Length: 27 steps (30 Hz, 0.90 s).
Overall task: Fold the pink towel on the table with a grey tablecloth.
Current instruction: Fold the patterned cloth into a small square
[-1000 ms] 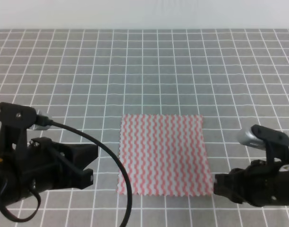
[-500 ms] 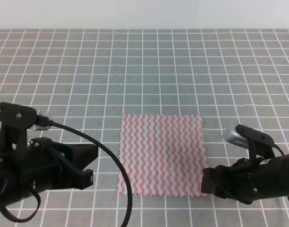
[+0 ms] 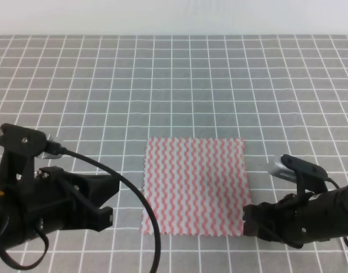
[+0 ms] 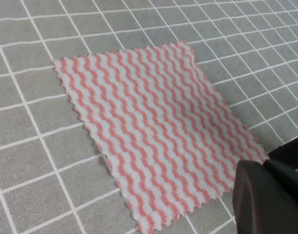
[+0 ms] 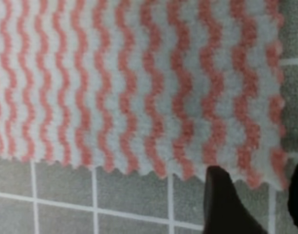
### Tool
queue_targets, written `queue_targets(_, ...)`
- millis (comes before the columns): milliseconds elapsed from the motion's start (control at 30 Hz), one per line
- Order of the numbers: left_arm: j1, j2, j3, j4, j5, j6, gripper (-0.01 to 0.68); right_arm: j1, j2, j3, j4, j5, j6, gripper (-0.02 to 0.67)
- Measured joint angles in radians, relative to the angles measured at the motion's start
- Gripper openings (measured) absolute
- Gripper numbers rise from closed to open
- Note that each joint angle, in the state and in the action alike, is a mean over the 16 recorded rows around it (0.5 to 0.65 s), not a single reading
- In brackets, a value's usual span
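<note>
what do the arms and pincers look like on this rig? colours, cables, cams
Both arms are matte black and blocky. The left pincer has angular black fingers; a black camera module sits on a bracket above it, and a thick black cable loops down from there. The right pincer is also black, topped by a silver-and-black camera. No markings visible.

No text, label, brand, number or sign can be read anywhere.

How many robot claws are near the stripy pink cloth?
2: the left gripper sits apart on the pink towel's left; the right gripper is at its near right corner.
</note>
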Motion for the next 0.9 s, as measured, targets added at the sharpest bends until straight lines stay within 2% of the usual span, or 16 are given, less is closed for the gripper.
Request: queue_targets(900,0.000,-0.001,0.000,0.000,0.012,0.010,0.000,-0.001,0.030,-0.020,0.011,0.002,0.001,0.028)
